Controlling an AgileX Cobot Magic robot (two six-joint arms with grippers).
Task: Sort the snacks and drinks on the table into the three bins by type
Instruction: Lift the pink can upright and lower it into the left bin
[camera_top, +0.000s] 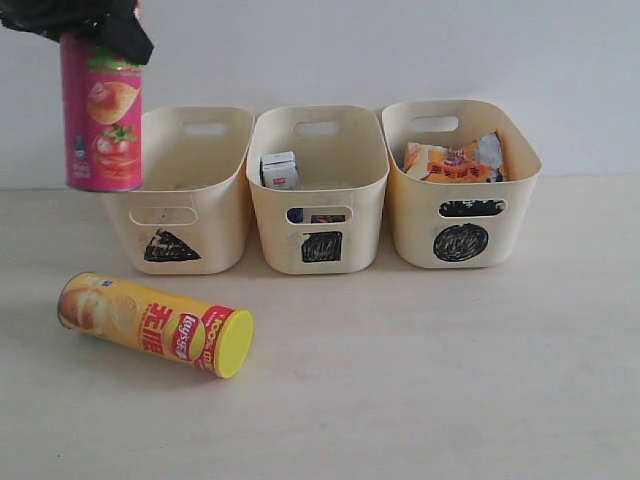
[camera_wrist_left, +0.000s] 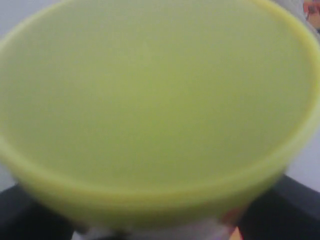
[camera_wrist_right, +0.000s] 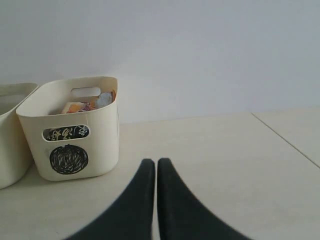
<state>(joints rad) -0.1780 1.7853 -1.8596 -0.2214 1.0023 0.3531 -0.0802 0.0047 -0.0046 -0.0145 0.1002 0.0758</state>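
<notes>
My left gripper (camera_top: 95, 30) is shut on the top of the pink chip tube (camera_top: 101, 120). It holds the tube upright in the air, just left of the triangle bin (camera_top: 225, 190). The tube's yellow-green lid (camera_wrist_left: 155, 95) fills the left wrist view. The yellow chip tube (camera_top: 155, 323) lies on its side on the table (camera_top: 420, 380), in front of the triangle bin. The square bin (camera_top: 365, 215) holds a blue-white carton (camera_top: 279, 170). An orange foil bag (camera_top: 455, 162) sits in the circle bin (camera_top: 415, 225). My right gripper (camera_wrist_right: 156, 162) is shut and empty, well above the table right of the circle bin (camera_wrist_right: 100, 135).
The three bins stand in a row against the pale back wall. A dark bag (camera_top: 470, 208) shows through the circle bin's slot. A seam in the table (camera_wrist_right: 285, 137) runs to the right of my right gripper.
</notes>
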